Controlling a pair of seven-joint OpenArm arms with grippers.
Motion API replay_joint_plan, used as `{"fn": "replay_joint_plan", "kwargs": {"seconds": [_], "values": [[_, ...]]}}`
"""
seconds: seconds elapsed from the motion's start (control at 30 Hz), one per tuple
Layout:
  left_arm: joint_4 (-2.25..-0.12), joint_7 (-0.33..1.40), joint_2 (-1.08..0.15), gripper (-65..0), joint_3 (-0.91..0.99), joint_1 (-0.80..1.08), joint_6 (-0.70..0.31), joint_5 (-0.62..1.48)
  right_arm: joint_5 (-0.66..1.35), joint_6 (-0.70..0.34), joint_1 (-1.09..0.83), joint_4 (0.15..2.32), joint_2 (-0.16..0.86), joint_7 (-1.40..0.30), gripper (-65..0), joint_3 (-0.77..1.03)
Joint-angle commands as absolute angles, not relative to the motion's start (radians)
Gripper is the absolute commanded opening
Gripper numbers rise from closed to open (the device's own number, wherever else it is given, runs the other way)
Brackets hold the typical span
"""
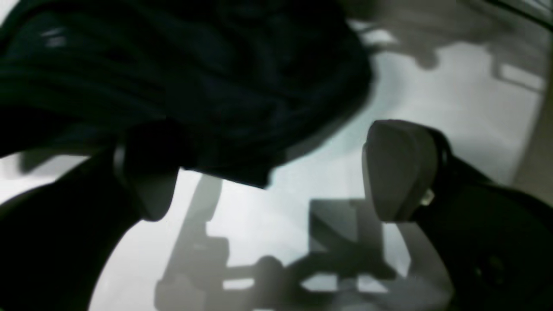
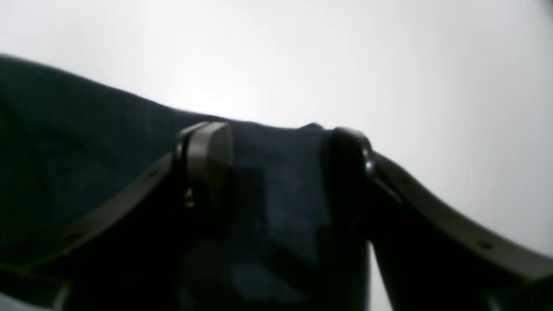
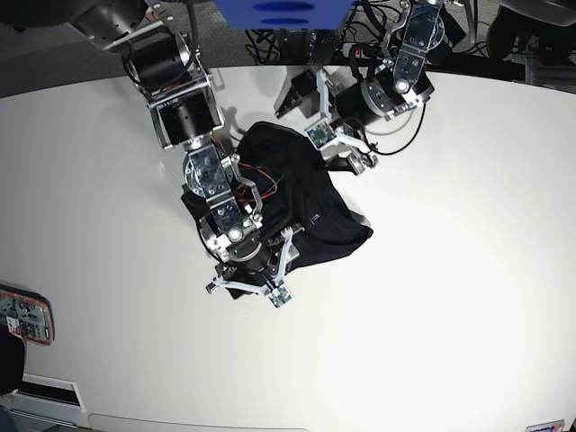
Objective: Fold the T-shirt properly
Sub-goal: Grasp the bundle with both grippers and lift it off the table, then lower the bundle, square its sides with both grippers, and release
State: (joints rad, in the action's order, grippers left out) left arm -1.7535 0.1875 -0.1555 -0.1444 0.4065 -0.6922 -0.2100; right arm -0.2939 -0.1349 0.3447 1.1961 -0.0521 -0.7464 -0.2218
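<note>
Black T-shirt (image 3: 301,202) bunched in a heap mid-counter (image 3: 468,252), right gripper (image 2: 276,172) with fingers (image 2: 211,155) part open around a fold of its cloth, left gripper (image 1: 276,172) fingers (image 1: 399,168) spread wide beside the heap, holding nothing

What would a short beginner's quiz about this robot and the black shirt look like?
1. True or false: the T-shirt lies flat and neatly spread on the table.
2. Which gripper has cloth between its fingers: A) the left gripper B) the right gripper?
3. Fill in: in the left wrist view, the left gripper's fingers stand ____.

Key
1. False: it is a bunched heap.
2. B: the right wrist view shows dark cloth between its fingers, though whether they grip it is unclear.
3. Apart, with only a tip of cloth hanging into the gap.
</note>
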Motion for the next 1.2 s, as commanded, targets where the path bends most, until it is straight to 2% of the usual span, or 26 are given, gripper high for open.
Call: {"fn": "replay_joint_plan", "kwargs": {"seconds": [0.0, 0.07, 0.17, 0.37, 0.47, 0.7, 0.87, 1.17], "values": [[-1.756, 0.171, -0.153, 0.0, -0.148, 0.395, -0.698, -0.197, -0.3, -0.122, 0.424, 1.193, -0.061, -0.707, -30.4, -0.219], [-1.725, 0.171, -0.153, 0.0, -0.156, 0.378, -0.698, -0.197, -0.3, -0.122, 0.452, 1.142, -0.061, -0.705, -30.4, -0.219], [-1.67, 0.168, -0.153, 0.0, -0.154, 0.351, -0.644, -0.197, -0.3, -0.122, 0.453, 1.09, -0.061, -0.702, -30.4, -0.217], [-1.621, 0.168, -0.156, 0.0, -0.148, 0.323, -0.607, -0.197, -0.298, -0.229, 0.453, 1.027, -0.061, -0.656, -30.4, -0.128], [-1.616, 0.168, -0.162, 0.0, -0.147, 0.305, -0.605, -0.197, -0.3, -0.24, 0.45, 1.035, -0.061, -0.656, -30.4, -0.102], [-1.59, 0.171, -0.173, 0.0, -0.071, 0.249, -0.605, -0.197, -0.3, -0.24, 0.447, 1.102, 0.058, -0.656, -30.4, -0.104], [-1.543, 0.171, -0.176, 0.0, -0.035, 0.206, -0.605, -0.197, -0.3, -0.24, 0.328, 1.139, 0.094, -0.653, -30.4, -0.104], [-1.484, 0.171, -0.176, 0.0, -0.028, 0.125, -0.605, -0.197, -0.302, -0.242, 0.162, 1.27, 0.096, -0.613, -30.4, -0.104]]}}
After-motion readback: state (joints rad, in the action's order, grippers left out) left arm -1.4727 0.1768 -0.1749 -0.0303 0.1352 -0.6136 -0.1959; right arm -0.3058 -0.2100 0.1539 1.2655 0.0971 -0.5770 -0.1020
